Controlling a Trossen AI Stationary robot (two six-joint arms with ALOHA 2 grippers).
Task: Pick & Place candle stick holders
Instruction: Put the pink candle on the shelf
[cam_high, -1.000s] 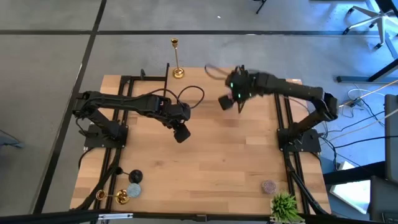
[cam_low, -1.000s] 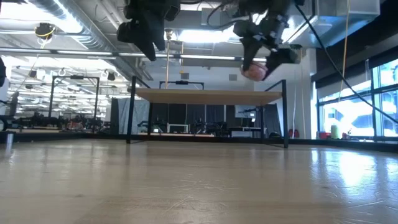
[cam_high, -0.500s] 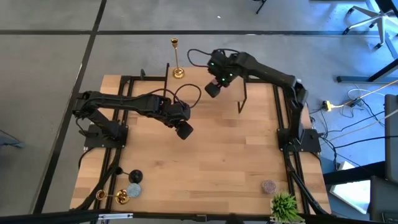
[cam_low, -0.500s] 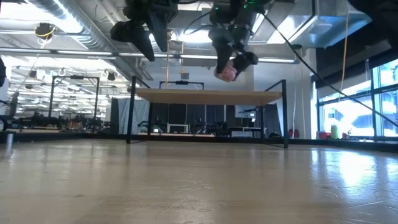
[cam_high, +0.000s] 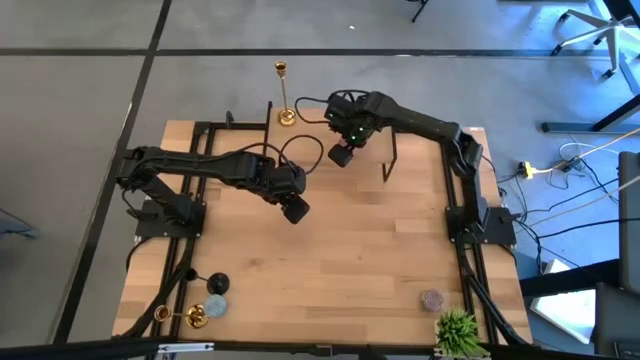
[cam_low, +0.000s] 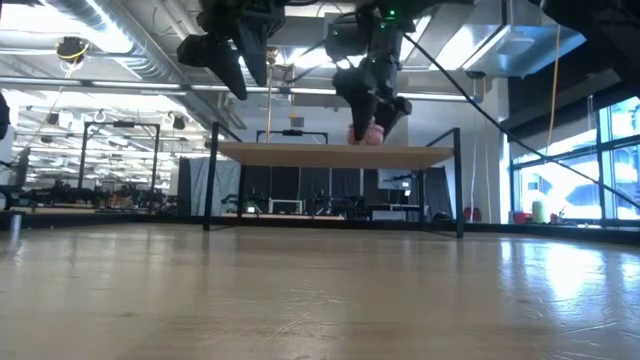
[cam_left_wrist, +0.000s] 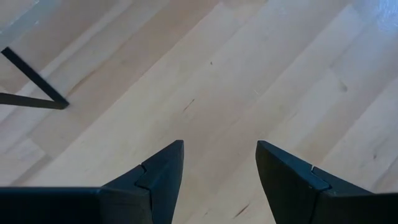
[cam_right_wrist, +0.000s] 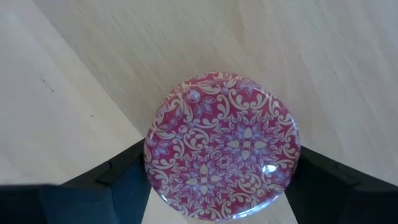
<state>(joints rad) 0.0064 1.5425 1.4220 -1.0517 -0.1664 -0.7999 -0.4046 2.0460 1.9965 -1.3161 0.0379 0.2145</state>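
One candlestick (cam_high: 284, 95) stands upright at the far edge of the worktop (cam_high: 350, 260), base down, cup up, long axis vertical. The second candlestick (cam_high: 180, 316) lies on its side at the near left corner, long axis running left to right along the near edge, base toward the middle of the worktop, beside a dark disc (cam_high: 217, 284) and a pale disc (cam_high: 214, 304).

Judgement: one holder appears placed; the lying one is not yet picked up.

The right pincer (cam_high: 341, 155) hangs near the standing candlestick, closed on a round red patterned disc (cam_right_wrist: 222, 144), not on a holder. The left pincer (cam_high: 294, 211) hovers mid-worktop, jaws apart and empty. Another small disc (cam_high: 431, 299) and a plant (cam_high: 457, 330) sit at the near right corner.
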